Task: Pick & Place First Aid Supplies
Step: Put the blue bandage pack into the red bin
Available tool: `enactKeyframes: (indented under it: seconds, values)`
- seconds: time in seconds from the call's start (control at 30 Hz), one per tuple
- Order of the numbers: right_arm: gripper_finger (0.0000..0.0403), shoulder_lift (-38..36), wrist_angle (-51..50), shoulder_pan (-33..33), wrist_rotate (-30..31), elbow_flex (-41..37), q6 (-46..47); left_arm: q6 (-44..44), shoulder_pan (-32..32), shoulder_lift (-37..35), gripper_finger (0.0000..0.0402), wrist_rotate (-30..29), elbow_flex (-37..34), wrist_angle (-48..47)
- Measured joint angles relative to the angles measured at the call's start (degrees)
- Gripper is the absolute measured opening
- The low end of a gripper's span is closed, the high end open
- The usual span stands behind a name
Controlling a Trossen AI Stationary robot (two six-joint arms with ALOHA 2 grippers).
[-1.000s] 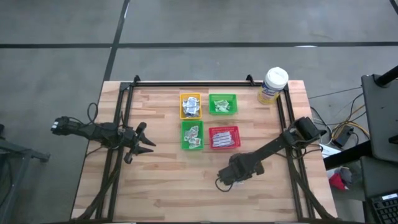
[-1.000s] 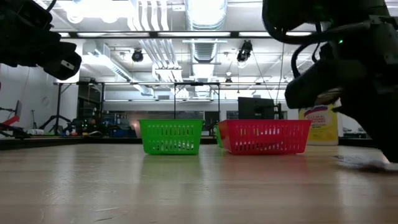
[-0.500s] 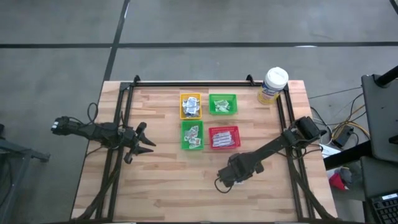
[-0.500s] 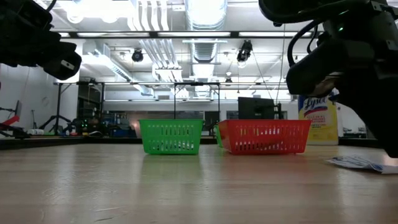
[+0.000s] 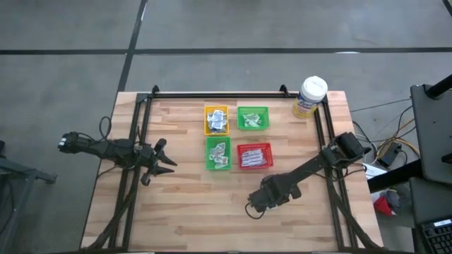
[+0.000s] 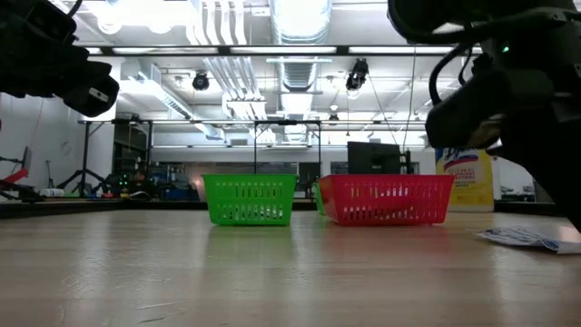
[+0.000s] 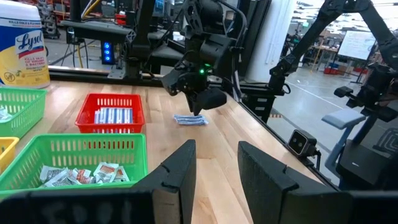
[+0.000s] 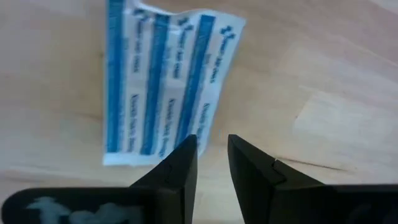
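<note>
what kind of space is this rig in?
Likely a robotics lab or workshop. The low view shows exposed ceiling ducts and equipment racks beyond the wooden table; the left wrist view shows more robot arms at neighbouring stations on a concrete floor.

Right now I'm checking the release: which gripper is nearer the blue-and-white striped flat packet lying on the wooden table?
Right. The right gripper hangs just above the blue-and-white striped packet; the left gripper waits across the table by its left edge.
</note>
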Motion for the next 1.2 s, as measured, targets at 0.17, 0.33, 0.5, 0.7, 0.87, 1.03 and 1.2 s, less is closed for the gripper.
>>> enactKeyframes:
  seconds: [0.17, 0.33, 0.5, 0.7, 0.87, 1.03, 1.2]
  values:
    - [0.0091, -0.16, 3.76, 0.00, -0.11, -2.08, 0.33, 0.02, -0.01, 0.00, 0.0115, 0.00, 0.00, -0.01]
    - [0.0098, -0.53, 9.52, 0.00, -0.48, -4.03, 3.07, 0.10, -0.01, 0.00, 0.0115, 0.00, 0.00, -0.04]
    - [0.0107, -0.50, 9.62, -0.04, -1.82, -4.65, 3.09, 0.46, 0.00, 0.09, 0.0115, 0.00, 0.00, -0.08]
    - [0.0109, -1.49, 5.54, 0.33, -3.45, -4.94, 2.81, 0.48, -0.01, 0.09, 0.0115, -0.02, 0.00, -0.10]
    - [0.0108, -3.33, 5.27, 0.35, -2.59, -5.09, 3.14, 1.29, -0.02, 0.17, 0.0115, -0.02, 0.00, -0.12]
    - [0.0114, -3.69, 6.05, 0.46, -2.64, -5.05, 3.29, 1.36, -0.01, 0.17, 0.0115, -0.02, 0.00, -0.12]
    - [0.0120, -3.69, 6.63, 0.44, -2.61, -5.02, 4.55, 1.38, 0.00, 0.17, 0.0115, -0.02, 0.00, -0.15]
